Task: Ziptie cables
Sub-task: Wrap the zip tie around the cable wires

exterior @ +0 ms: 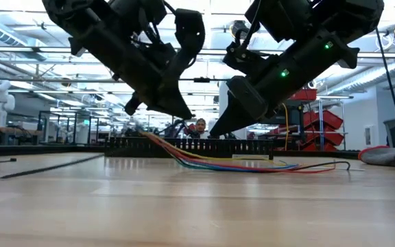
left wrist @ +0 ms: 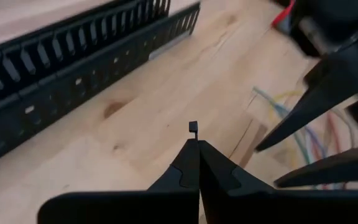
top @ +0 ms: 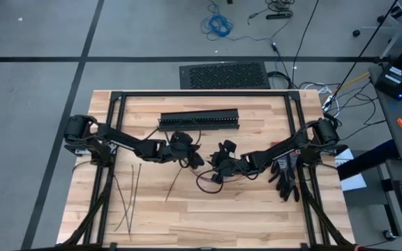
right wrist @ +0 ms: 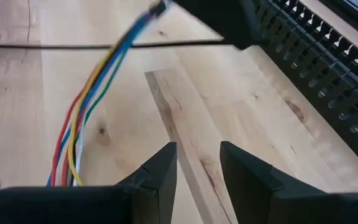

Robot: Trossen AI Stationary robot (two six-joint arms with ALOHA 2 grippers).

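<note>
A: Cables (exterior: 252,166) — fanned out flat along the table (top: 257,223), just in front of the black duct (top: 199,120), between the two arms. Left end lifted a little off the wood.

B: Good spot for strapping. Reachable from both sides, clear of the duct's slots.

A: Left gripper (left wrist: 194,142) pressed fully together, with a small dark nub pinched at the very tips. Looks like the head of a ziptie (right wrist: 73,45), thin tail trailing away across the wood toward the table's front.

B: Gripped at the head end, presumably to leave the tail free for threading round the bundle.

A: Right gripper (right wrist: 197,155) hovering low just beside the wires, fingers apart, nothing between them.

B: Probably poised to lift the bundle, or to catch the tail once passed underneath. Hard to say which.

A: Spare zipties (top: 128,195) lying loose near the left front of the table, well apart from the wires.

B: Out of the way, yet handy for a second tie. No loop round the bundle yet — so early in the job.

A: Main worries: thin strap slipping or twisting in the pinch, loose wires spreading before getting cinched.
</note>
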